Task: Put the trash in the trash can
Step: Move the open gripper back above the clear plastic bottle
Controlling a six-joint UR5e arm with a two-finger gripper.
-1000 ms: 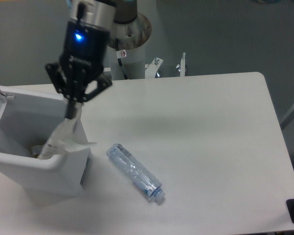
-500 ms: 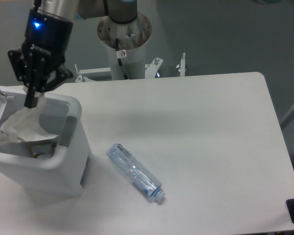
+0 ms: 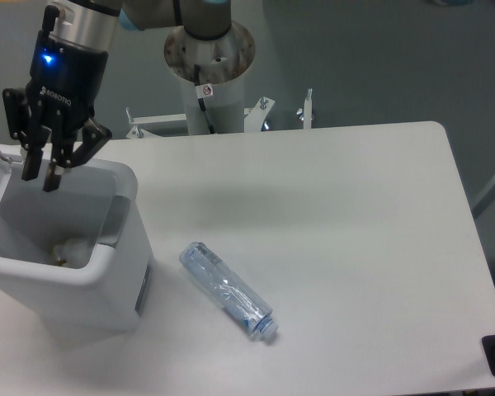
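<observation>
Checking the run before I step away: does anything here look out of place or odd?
Only the crushed water bottle lying on its side on the table, outside the trash can. The gripper hangs open above the bin.

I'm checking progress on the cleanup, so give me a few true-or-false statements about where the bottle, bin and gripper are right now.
1. The bottle lies on the table. True.
2. The gripper holds the bottle. False: its fingers are apart and hold nothing, above the bin.
3. The bin's lid is shut. False: the bin is open at the top, and something pale lies at its bottom.
4. The gripper is over the bin's opening. True.
5. The bottle's cap points toward the bin. False: the capped end points away from it, to the lower right.
</observation>
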